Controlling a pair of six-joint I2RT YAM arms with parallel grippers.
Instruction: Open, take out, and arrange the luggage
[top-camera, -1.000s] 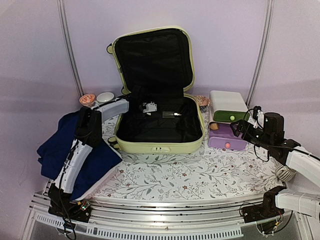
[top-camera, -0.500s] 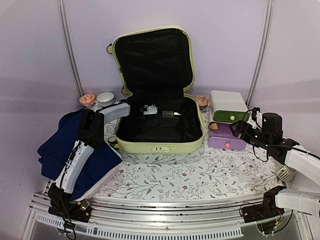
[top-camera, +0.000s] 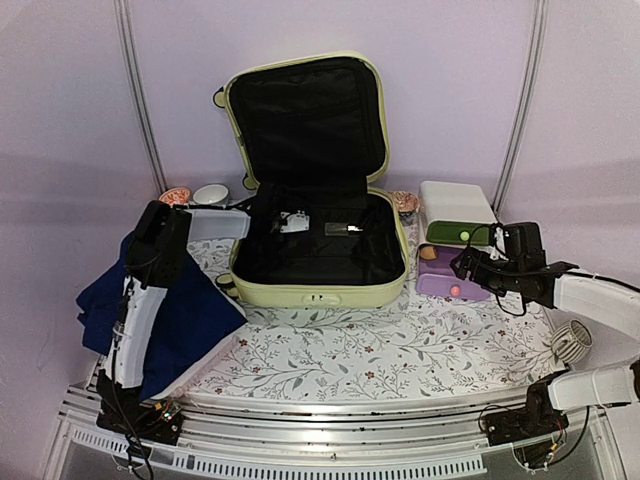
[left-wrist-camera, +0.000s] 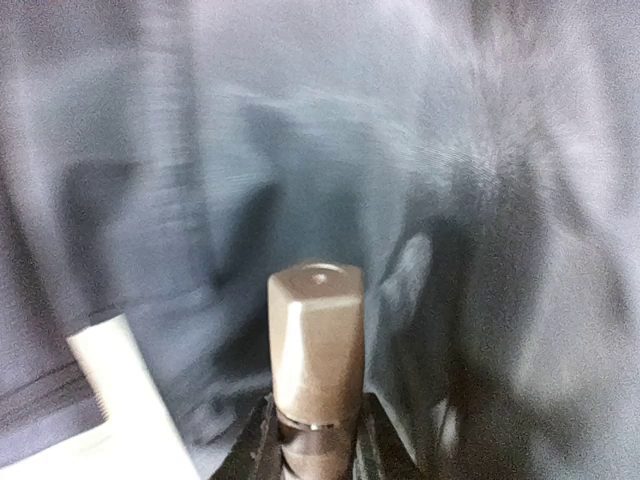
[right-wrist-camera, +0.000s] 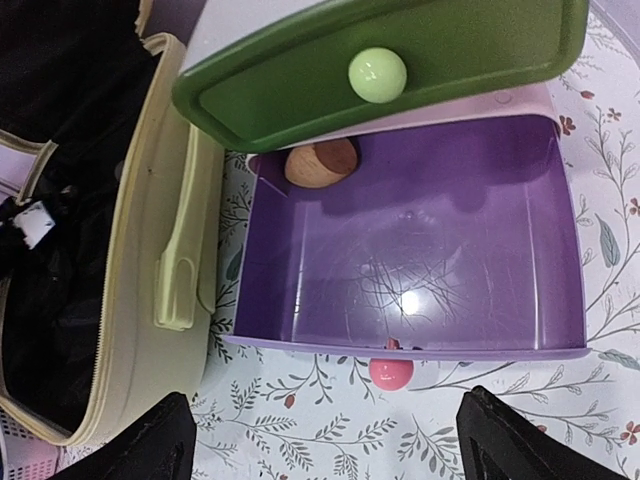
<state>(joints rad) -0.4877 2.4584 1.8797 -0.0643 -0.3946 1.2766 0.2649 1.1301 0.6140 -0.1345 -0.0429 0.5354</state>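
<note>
The luggage (top-camera: 310, 292) lies open at the middle of the table's (top-camera: 400, 350) far edge, lid upright, hinge running left to right. The left pincer (left-wrist-camera: 316, 320) reaches in over the left rim and is closed on a small beige bottle. The right pincer (right-wrist-camera: 325, 430) gapes wide over a purple drawer (right-wrist-camera: 420, 260) beside the shell's right wall. The left arm is nearer, so lifting out likely falls to it.

light: soft, even | left wrist view: dim, blurred | glare: purple drawer (right-wrist-camera: 420, 250)
</note>
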